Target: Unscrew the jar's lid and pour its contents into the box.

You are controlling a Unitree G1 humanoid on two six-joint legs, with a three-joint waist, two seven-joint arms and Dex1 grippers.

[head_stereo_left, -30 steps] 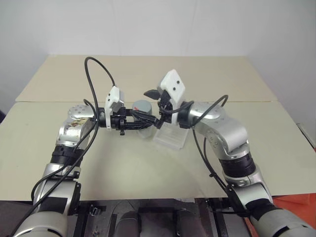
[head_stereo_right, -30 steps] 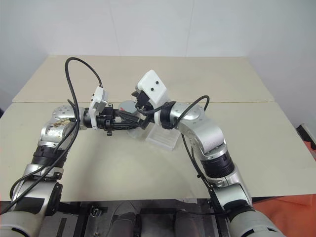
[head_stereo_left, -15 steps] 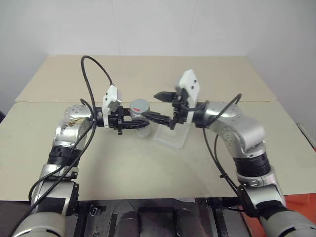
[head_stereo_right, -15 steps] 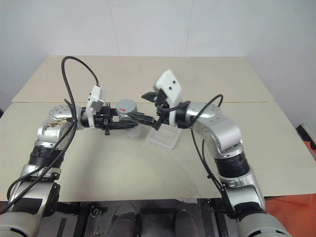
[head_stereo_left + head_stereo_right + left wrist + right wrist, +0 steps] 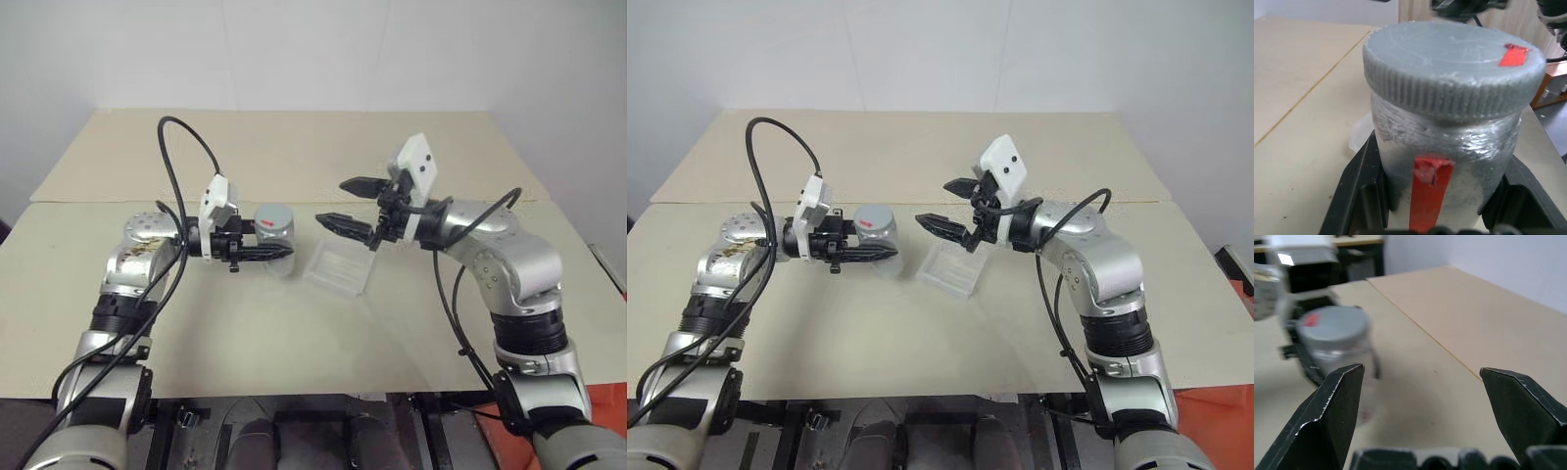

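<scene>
Left hand [image 5: 277, 253] clamps jar [image 5: 277, 238] upright above desk [image 5: 294, 323], lid [image 5: 1452, 61] on. Right hand [image 5: 343, 204] gapes wide, empty, apart from jar, above box [image 5: 340, 269] on desk.

Bright, even light, soft shadows; the right wrist view blurs (background especially).

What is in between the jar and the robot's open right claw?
Nothing. In the left eye view, the jar and the right gripper are apart with only bare table showing behind the gap. The clear box lies lower, nearer the robot.
</scene>
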